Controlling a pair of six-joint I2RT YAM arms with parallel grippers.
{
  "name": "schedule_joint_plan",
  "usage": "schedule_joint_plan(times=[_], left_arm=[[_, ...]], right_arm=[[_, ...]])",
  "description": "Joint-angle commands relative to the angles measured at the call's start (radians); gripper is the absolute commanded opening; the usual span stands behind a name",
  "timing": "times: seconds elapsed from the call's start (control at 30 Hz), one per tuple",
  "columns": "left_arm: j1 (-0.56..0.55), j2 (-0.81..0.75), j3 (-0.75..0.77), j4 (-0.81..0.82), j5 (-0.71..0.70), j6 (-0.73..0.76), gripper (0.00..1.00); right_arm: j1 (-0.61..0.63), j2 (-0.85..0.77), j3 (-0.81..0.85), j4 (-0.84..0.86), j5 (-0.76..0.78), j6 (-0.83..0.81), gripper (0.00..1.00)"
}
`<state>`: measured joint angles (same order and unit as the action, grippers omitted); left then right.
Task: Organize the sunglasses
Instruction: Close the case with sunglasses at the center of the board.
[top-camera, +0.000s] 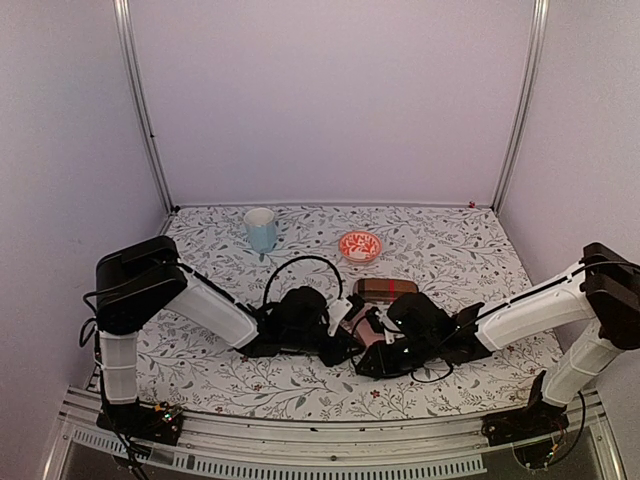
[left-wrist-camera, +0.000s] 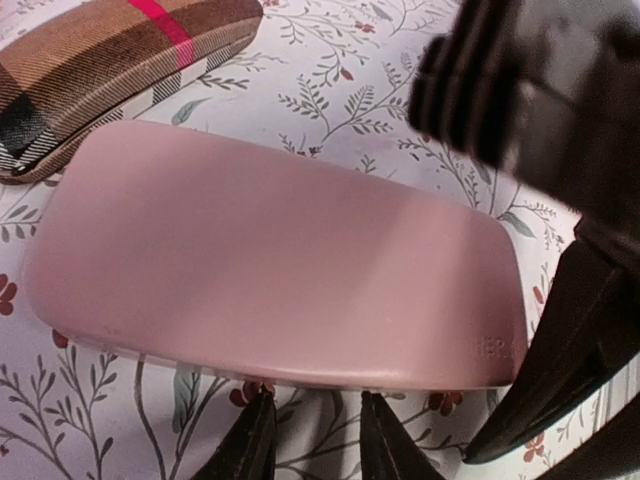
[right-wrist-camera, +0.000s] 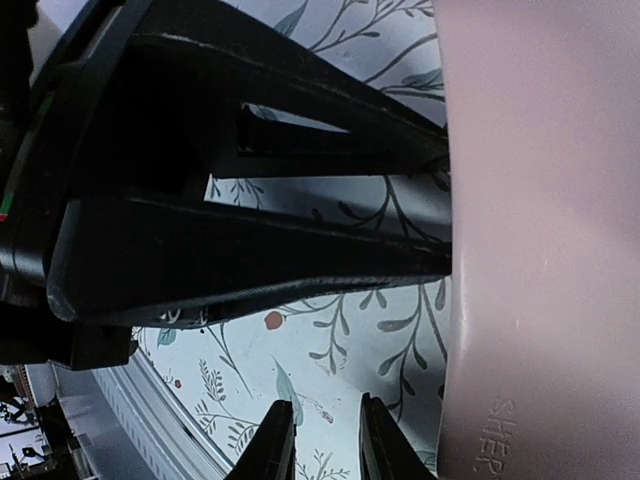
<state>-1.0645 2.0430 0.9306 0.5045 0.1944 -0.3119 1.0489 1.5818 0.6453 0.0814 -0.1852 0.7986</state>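
top external: left hand (left-wrist-camera: 318, 440) and right hand (right-wrist-camera: 320, 445), slightly spread, half hide pink case (top-camera: 362, 328)

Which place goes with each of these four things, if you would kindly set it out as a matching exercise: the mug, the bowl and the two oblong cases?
Things:
1. pale blue ceramic mug
2. orange-red patterned bowl
3. brown plaid oblong case with a red band
4. smooth pink oblong case

Places:
A. nearest the front of the four
B. at the back, farthest left
C. at the back, right of the mug
D. close beside the pink case, on its far side

Pairs: 1-B, 2-C, 3-D, 4-A
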Motion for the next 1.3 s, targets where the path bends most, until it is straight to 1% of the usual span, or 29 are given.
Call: schedule_joint_plan(times=[0.0, 0.07, 0.17, 0.27, 0.33, 0.4, 0.47, 0.57, 0.63, 0.77, 0.8, 0.87, 0.93, 1.1, 1.27], left_arm=[[-0.006, 0.034, -0.043, -0.081, 0.022, -0.014, 0.3], [-0.008, 0.025, -0.049, -0.082, 0.013, -0.015, 0.3], [-0.008, 0.009, -0.061, -0.084, 0.004, -0.017, 0.31], [-0.007, -0.017, -0.079, -0.084, -0.004, -0.023, 0.34], [-0.007, -0.041, -0.096, -0.083, -0.012, -0.026, 0.37], [-0.008, -0.065, -0.114, -0.084, -0.022, -0.03, 0.41], [-0.007, -0.111, -0.128, -0.091, -0.035, -0.029, 0.46], [-0.006, -0.143, -0.142, -0.109, -0.066, -0.027, 0.55], [-0.001, -0.164, -0.151, -0.12, -0.087, -0.024, 0.63], [0.009, -0.212, -0.17, -0.141, -0.149, -0.032, 0.83], [0.012, -0.223, -0.172, -0.15, -0.163, -0.032, 0.87], [0.019, -0.241, -0.17, -0.175, -0.191, -0.029, 0.92], [0.024, -0.256, -0.165, -0.201, -0.217, -0.025, 0.95], [0.035, -0.286, -0.179, -0.218, -0.255, -0.024, 0.98], [0.041, -0.297, -0.181, -0.225, -0.264, -0.023, 0.99]], right_arm=[[-0.004, -0.007, 0.013, -0.013, -0.058, 0.03, 0.25], [-0.004, -0.026, 0.023, -0.037, -0.041, 0.025, 0.28], [-0.004, -0.083, 0.036, -0.074, 0.002, 0.012, 0.34], [-0.006, -0.16, 0.043, -0.115, 0.048, -0.003, 0.41], [-0.007, -0.224, 0.051, -0.153, 0.083, -0.018, 0.48], [-0.008, -0.271, 0.059, -0.202, 0.132, -0.033, 0.61], [-0.007, -0.302, 0.072, -0.263, 0.177, -0.052, 0.71], [-0.01, -0.302, 0.106, -0.373, 0.244, -0.094, 0.82], [-0.01, -0.276, 0.145, -0.451, 0.293, -0.11, 0.89], [-0.01, -0.207, 0.212, -0.555, 0.342, -0.128, 0.98], [-0.01, -0.19, 0.226, -0.566, 0.347, -0.134, 1.0], [-0.011, -0.148, 0.254, -0.589, 0.352, -0.145, 0.99], [-0.01, -0.091, 0.286, -0.62, 0.364, -0.155, 0.99], [-0.01, 0.016, 0.349, -0.678, 0.396, -0.173, 0.99], [-0.009, 0.098, 0.395, -0.69, 0.407, -0.211, 0.99]])
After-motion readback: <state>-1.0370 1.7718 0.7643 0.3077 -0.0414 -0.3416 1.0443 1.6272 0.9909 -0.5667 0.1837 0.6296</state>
